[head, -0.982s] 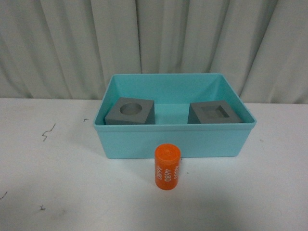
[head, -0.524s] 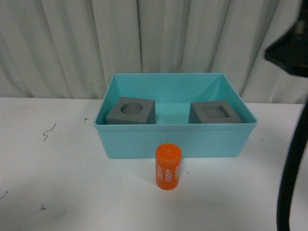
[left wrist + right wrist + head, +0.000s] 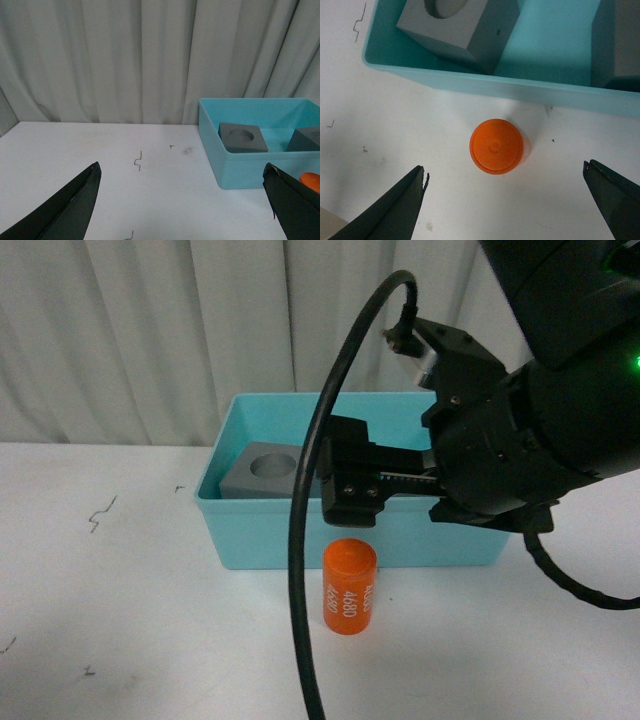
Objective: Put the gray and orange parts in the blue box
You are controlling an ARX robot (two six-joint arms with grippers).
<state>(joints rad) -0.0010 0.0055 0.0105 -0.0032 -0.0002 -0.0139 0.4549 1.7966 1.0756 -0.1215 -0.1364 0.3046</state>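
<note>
Right arm swung in since half a second ago. Right gripper [image 3: 504, 167] hovers with jaws wide apart, orange cylinder [image 3: 497, 146] upright between them, untouched, still outside the box. Just beyond the jaws: blue box [image 3: 520, 90] holding round-recess gray cube [image 3: 465, 25] and square-recess gray cube [image 3: 617, 45]. Left gripper [image 3: 181, 167] jaws apart, empty.
</note>
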